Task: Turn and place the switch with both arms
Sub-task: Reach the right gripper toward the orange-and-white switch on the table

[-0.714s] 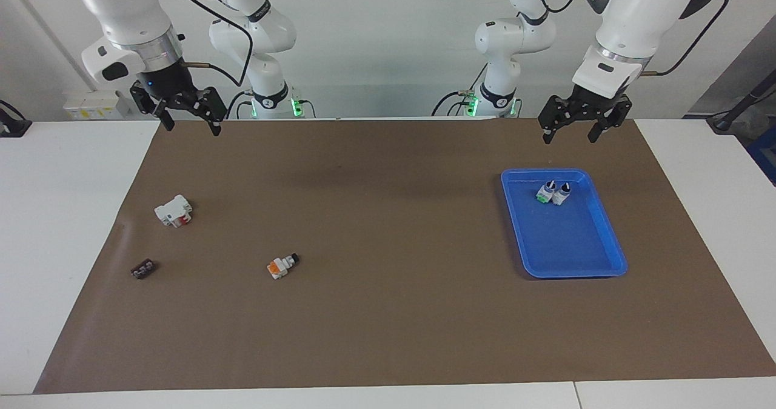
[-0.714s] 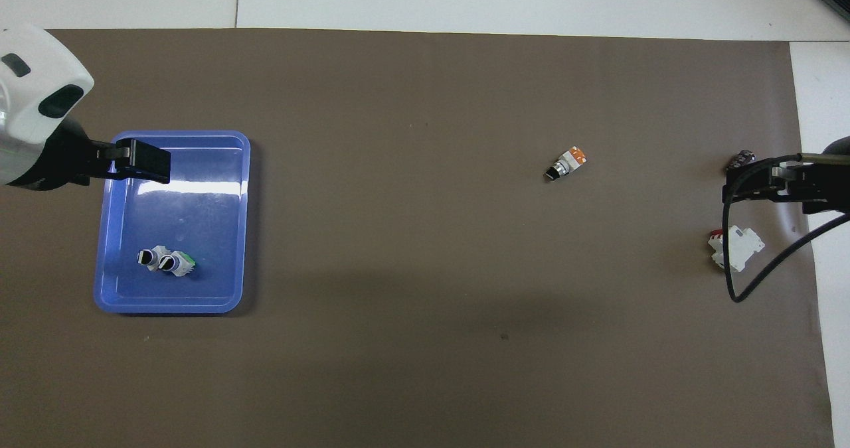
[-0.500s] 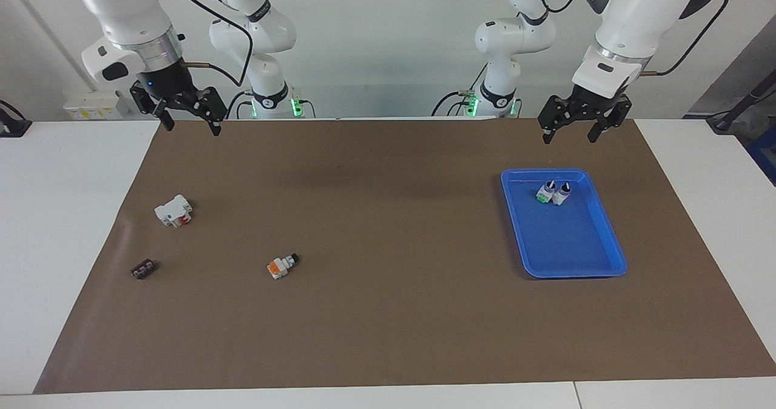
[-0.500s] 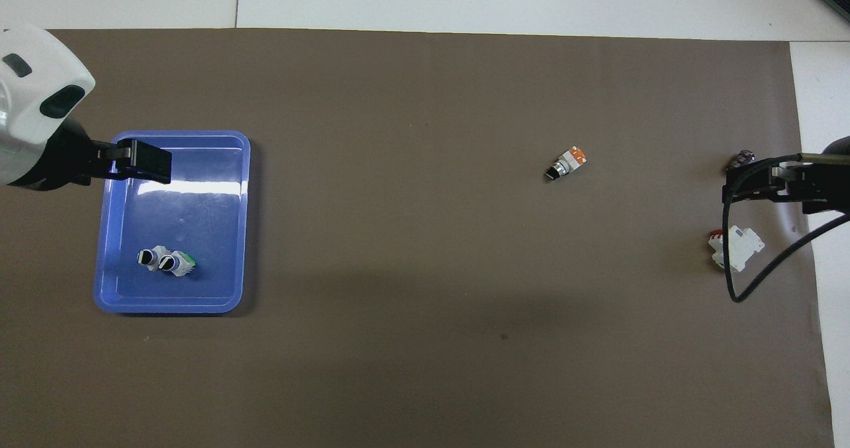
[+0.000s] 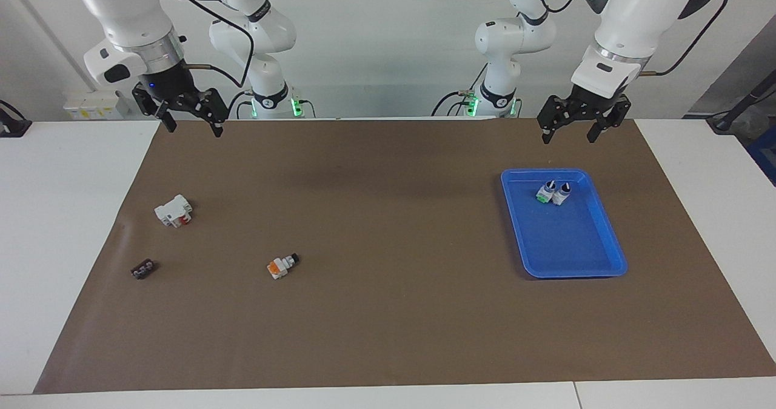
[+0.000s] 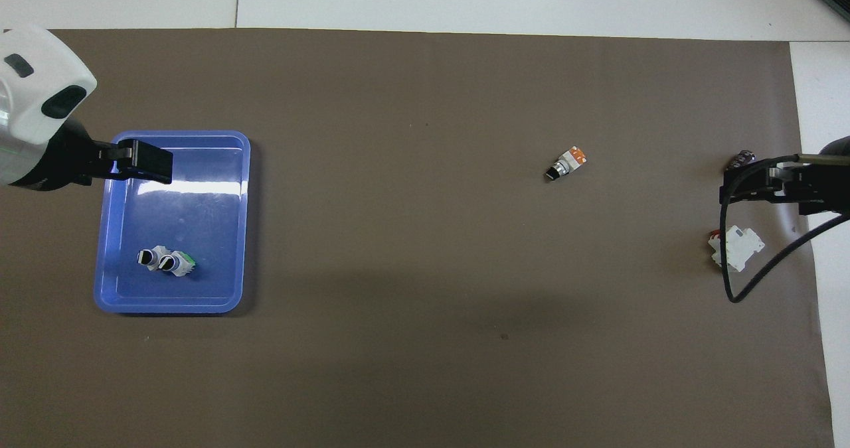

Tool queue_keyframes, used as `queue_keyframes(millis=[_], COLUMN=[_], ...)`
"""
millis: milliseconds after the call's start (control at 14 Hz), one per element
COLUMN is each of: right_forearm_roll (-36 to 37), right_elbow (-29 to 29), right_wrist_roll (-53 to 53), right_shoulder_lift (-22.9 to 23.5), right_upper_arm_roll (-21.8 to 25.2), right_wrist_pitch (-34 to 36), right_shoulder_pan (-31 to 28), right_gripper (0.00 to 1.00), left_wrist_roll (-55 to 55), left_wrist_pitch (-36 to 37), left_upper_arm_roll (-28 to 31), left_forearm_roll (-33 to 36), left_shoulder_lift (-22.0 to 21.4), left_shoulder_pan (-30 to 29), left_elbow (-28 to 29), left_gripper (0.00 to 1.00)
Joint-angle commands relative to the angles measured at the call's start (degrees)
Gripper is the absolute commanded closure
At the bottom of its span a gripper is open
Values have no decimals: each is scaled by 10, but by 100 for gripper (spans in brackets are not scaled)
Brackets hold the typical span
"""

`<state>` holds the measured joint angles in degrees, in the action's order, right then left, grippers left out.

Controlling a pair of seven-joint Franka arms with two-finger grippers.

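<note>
The switch [image 5: 282,266] lay untouched on its side, lower left of the facing view. Two others already sat in the tray [image 5: 591,263]. Both grippers, right [image 5: 190,123] and left [image 5: 570,127], hung high, jaws wide, empty.

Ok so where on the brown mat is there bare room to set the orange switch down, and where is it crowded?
Widest bare patch: the mat between the switch and the blue tray. The tray's half farther from the robots is bare too; two switches fill its nearer end. Crowded: the right arm's end, with the white breaker block and small dark piece.
</note>
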<state>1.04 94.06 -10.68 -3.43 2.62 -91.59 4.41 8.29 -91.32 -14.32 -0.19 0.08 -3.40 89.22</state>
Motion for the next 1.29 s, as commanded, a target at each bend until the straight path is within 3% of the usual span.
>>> queue_keyframes(millis=[0,71,214,643,857,1214], right_forearm_roll=[-10,-10,-10,-10,-11,-22], right_elbow=[92,131,153,123,66,67], right_wrist_roll=[-15,-41,-83,-307,-349,-432], right_shoulder_lift=[-25,-35,-18,167,242,300], right_upper_arm_roll=[-3,-3,-3,-3,-3,-5], right_wrist_pitch=[-105,-157,-206,-371,-395,-409], right_shoulder_pan=[-2,-3,-2,47,50,64], right_gripper=[0,0,0,0,0,0], left_wrist_roll=[3,3,3,-3,-4,-4], left_wrist_pitch=[8,8,8,6,6,4], left_upper_arm_roll=[1,1,1,1,1,1], left_forearm_roll=[-8,-8,-8,-8,-8,-8], left_shoulder_lift=[-16,-18,-18,-18,-18,-23], left_shoulder_pan=[-5,-5,-5,-7,-10,-10], left_elbow=[17,18,19,20,21,30], left_gripper=[0,0,0,0,0,0])
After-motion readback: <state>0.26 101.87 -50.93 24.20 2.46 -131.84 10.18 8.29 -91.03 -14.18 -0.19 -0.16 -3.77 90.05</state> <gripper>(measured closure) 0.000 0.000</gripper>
